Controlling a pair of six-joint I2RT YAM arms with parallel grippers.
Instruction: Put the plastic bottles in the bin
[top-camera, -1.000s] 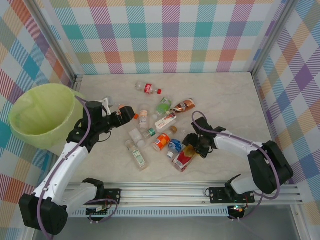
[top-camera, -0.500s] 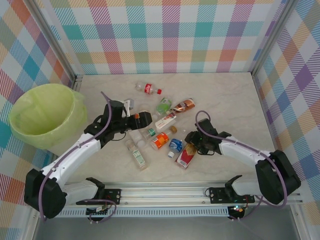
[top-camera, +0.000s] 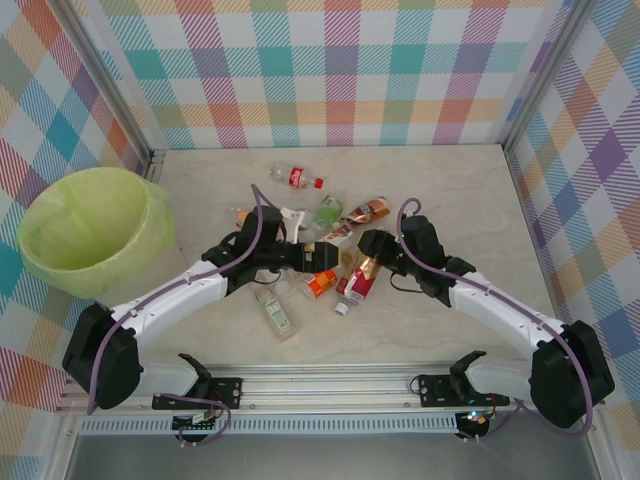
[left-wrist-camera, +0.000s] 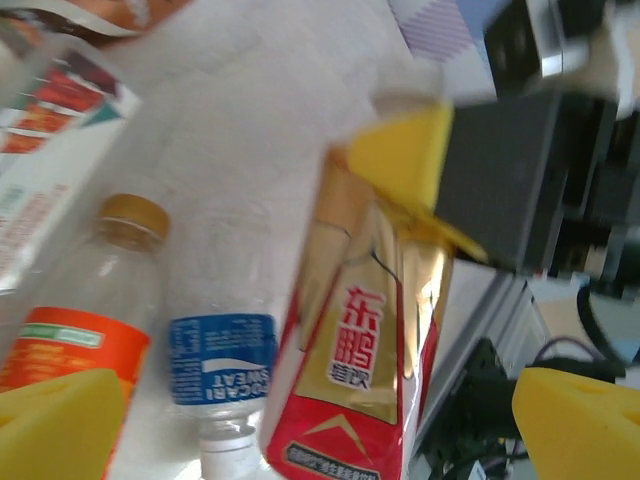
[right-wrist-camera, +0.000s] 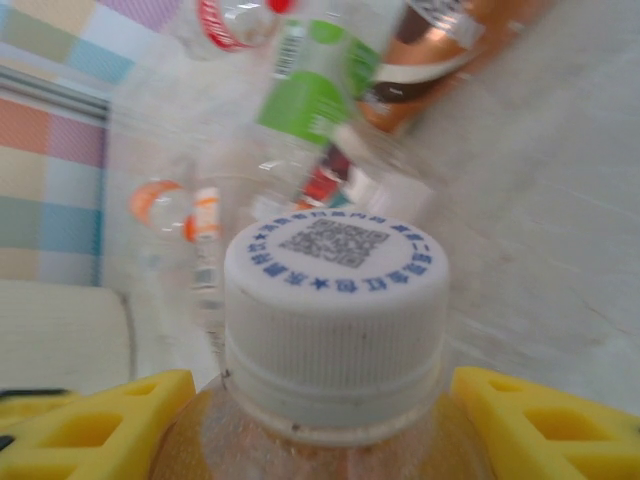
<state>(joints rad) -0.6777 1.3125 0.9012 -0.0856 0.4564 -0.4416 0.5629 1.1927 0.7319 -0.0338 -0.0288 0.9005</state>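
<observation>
- While the right gripper (right-wrist-camera: 335, 415) clamps the upper body of a red-and-gold labelled bottle (top-camera: 356, 279), its 2 yellow fingers (right-wrist-camera: 95, 420) sit on either side of the body, below the white cap (right-wrist-camera: 335, 268), which carries a printed square code.
- From above, the held bottle slants away from the right gripper: cap end at the jaws, red end toward the near edge. Cannot tell whether its base touches the table (top-camera: 450, 190).
- Opposite it, the left gripper (top-camera: 312, 256) has its jaws spread wide, gripping nothing. Its yellow fingertips (left-wrist-camera: 55, 425) sit in the 2 low corners of the left wrist view.
- Straight ahead of the left gripper is the same red-and-gold bottle, with 1 finger of the right gripper pressed on its gold upper part.
- Just left of that bottle in the left wrist view lies a blue-labelled bottle (left-wrist-camera: 222, 365), then an orange-labelled bottle (left-wrist-camera: 75, 345) with a tan cap, both on the table.
- Ahead of the right gripper, blurred: a green-labelled bottle (right-wrist-camera: 315, 95), a crushed copper-coloured bottle (right-wrist-camera: 450, 45) and, farther off, a red-labelled bottle (right-wrist-camera: 225, 22).
- The 2 grippers face each other, near but apart, over the scatter of bottles.
- The yellow-green bin (top-camera: 70, 270) stands well apart from both grippers, off to the left of the left gripper, beyond that arm's elbow.
</observation>
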